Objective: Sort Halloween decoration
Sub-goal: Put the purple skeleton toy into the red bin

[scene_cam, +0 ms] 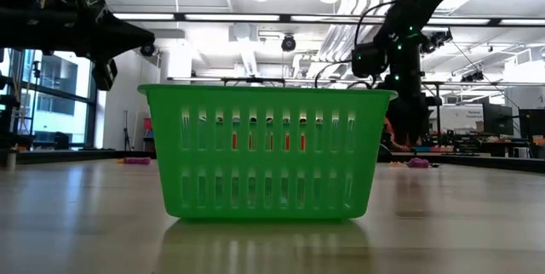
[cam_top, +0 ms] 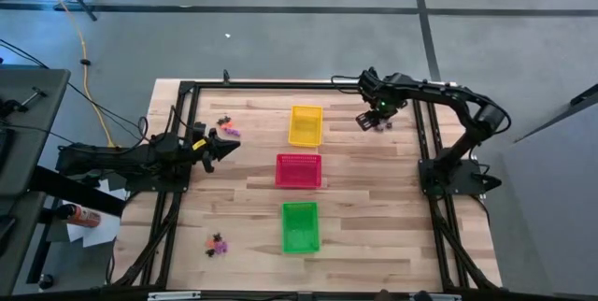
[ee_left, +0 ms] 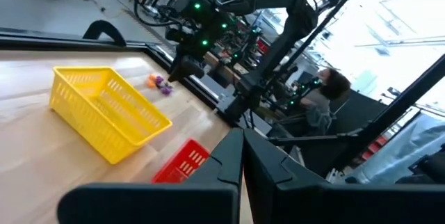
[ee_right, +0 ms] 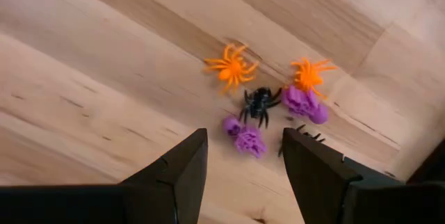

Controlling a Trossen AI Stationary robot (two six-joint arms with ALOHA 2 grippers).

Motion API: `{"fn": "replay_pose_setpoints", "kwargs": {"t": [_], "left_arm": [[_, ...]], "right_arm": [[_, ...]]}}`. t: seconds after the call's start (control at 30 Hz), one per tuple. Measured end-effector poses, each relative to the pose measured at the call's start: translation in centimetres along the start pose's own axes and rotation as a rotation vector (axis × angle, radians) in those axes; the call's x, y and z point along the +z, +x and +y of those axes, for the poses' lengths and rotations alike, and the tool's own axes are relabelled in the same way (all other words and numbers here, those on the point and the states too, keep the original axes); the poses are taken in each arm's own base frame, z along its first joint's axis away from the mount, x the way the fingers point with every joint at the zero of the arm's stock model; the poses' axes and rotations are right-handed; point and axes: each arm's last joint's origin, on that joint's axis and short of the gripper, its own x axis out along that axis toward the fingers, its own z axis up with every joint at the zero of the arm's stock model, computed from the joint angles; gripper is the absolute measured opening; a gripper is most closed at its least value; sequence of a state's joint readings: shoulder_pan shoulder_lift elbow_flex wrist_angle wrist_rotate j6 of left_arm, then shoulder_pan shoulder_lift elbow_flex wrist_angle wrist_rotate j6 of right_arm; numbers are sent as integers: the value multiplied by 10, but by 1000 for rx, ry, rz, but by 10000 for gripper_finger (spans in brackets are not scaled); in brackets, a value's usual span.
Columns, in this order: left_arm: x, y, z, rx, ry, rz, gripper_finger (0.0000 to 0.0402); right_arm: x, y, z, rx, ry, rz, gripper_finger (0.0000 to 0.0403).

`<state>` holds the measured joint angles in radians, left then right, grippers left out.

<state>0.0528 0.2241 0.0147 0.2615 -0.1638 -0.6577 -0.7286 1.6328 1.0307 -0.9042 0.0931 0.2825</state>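
Observation:
A cluster of tiny Halloween trinkets lies on the wooden table at the far right: two orange spiders (ee_right: 231, 67), two black spiders (ee_right: 259, 104) and purple pieces (ee_right: 245, 137). My right gripper (ee_right: 243, 158) hangs open above this cluster (cam_top: 376, 121), fingers pointing down and touching nothing. Two more small groups of trinkets lie at the far left (cam_top: 227, 127) and at the near left (cam_top: 217, 243). My left gripper (cam_top: 224, 144) is shut and empty, held level above the table's left side.
Three mesh baskets stand in a row down the table's middle: yellow (cam_top: 306, 125) farthest, red (cam_top: 299, 170) in the middle, green (cam_top: 300, 226) nearest. Black frame rails (cam_top: 425, 142) run along the table's left and right sides. A person sits beyond the table (ee_left: 327, 99).

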Motion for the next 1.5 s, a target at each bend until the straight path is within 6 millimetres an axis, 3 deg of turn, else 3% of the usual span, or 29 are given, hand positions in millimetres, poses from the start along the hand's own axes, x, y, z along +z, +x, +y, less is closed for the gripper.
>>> {"fn": "replay_pose_setpoints", "kwargs": {"t": [0.23,0.57,0.83,0.97,1.17,1.33,1.5], "left_arm": [[0,0,0,0,-12,0,1],[0,0,0,4,-12,-1,1],[0,0,0,7,-12,-3,1],[0,0,0,6,-65,-4,1],[4,0,-3,-31,-124,-47,1],[8,0,-6,-62,-116,-74,1],[11,1,-10,-80,-73,-52,1]], "right_arm": [[-5,20,-5,21,19,84,181],[-16,39,-6,18,51,72,181],[-17,43,-6,19,54,44,179],[-18,43,-6,19,11,57,140],[-21,42,-6,3,-49,78,15],[-30,29,-1,-28,-127,66,10],[-41,-4,7,-7,-195,-66,6]]}}
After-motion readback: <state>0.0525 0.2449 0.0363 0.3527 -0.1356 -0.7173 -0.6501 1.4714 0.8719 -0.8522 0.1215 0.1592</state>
